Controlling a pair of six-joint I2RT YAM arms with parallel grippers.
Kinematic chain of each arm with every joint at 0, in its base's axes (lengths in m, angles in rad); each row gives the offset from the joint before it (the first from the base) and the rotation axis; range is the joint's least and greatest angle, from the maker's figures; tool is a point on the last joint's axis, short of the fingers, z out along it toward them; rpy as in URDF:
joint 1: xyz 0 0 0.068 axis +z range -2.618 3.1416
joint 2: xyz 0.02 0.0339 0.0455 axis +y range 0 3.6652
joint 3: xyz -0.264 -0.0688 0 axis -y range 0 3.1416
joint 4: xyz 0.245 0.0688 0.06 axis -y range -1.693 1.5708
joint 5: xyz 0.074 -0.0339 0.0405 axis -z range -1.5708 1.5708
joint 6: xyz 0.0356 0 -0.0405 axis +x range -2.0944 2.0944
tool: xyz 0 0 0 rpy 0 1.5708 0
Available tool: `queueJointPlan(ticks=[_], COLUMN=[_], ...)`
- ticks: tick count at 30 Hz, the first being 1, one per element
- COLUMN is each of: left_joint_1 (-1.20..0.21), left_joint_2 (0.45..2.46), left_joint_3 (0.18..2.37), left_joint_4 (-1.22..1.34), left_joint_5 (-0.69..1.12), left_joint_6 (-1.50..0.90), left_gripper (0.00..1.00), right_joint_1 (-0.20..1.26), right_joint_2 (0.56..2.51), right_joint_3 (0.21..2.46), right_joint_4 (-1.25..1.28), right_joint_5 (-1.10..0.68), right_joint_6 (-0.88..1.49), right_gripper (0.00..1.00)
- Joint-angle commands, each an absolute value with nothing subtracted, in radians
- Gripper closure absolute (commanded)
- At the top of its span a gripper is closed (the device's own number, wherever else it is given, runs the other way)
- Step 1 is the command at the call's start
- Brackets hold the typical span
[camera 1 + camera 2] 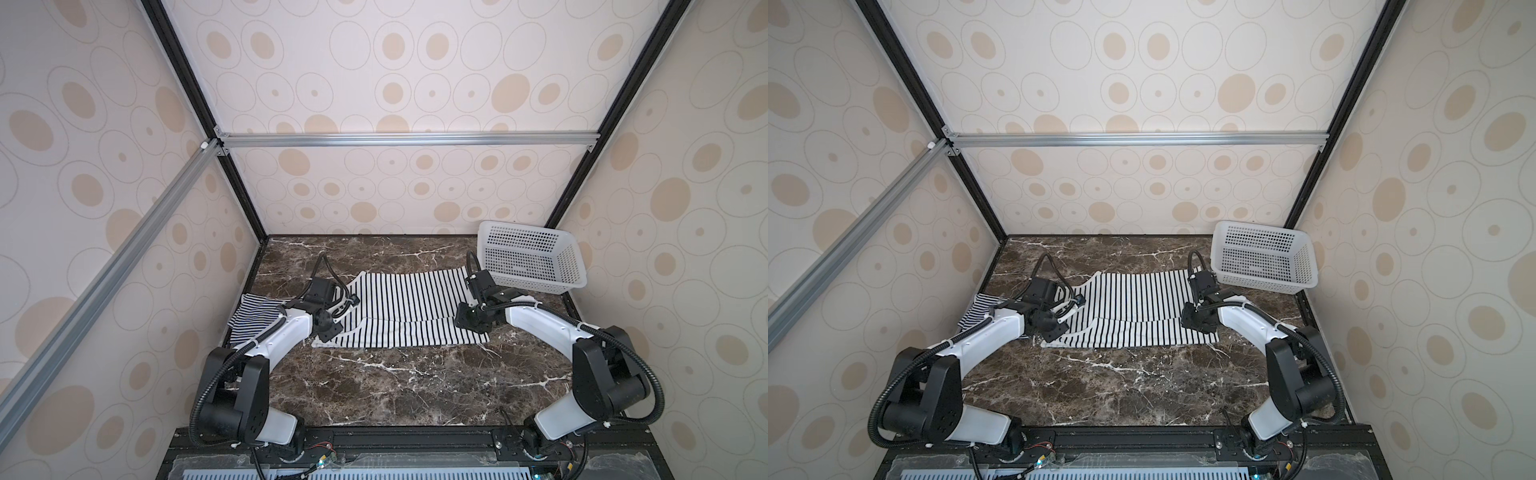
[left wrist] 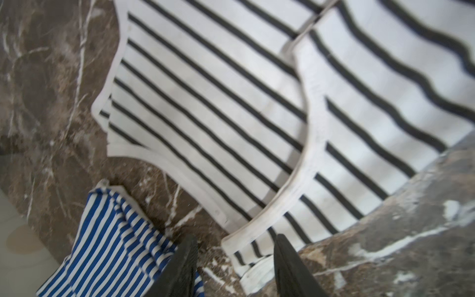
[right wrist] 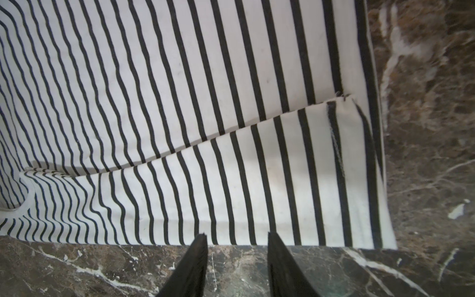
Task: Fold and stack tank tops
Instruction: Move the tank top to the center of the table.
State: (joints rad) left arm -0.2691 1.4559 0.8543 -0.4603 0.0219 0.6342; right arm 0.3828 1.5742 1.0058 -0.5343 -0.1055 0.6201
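Left pincer (image 2: 236, 237) + right pincer (image 3: 237, 235) were both open, empty. Wide-stripe top (image 1: 409, 299) looked soft, light, floppy; I'd grab near-edge corners, pinching both layers.

Nothing readable here, honestly: no print, brand or number I can make out in any view. The only candidate is a small white tab (image 2: 104, 183) on the edge of the wide-striped tank top (image 2: 108, 244), just ahead of the left gripper (image 2: 235, 241), and it's too blurry to read.

Oval-patterned walls (image 1: 415, 62), brown marble tabletop (image 1: 395, 382)
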Motion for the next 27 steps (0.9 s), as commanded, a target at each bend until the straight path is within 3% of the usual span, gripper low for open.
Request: queueJointPlan(ticks=[1, 18, 27], left_joint_1=[-0.3, -0.302, -0.302], left_joint_2=[1.503, 1.584, 1.519], left_joint_3=[0.839, 0.743, 0.658], left_joint_4=[-0.414, -0.349, -0.465], left_joint_5=[0.079, -0.018, 0.019], left_joint_6=[0.603, 0.666, 0.782], left_gripper=[0.53, 0.57, 0.57], right_joint_1=[0.394, 0.448, 0.519], right_joint_2=[1.612, 1.707, 1.603], right_joint_3=[1.031, 1.018, 0.905], right_joint_4=[-0.531, -0.6, -0.665], right_joint_5=[-0.102, -0.065, -0.062], right_joint_6=[0.642, 0.686, 0.758], right_gripper=[0.59, 0.61, 0.61])
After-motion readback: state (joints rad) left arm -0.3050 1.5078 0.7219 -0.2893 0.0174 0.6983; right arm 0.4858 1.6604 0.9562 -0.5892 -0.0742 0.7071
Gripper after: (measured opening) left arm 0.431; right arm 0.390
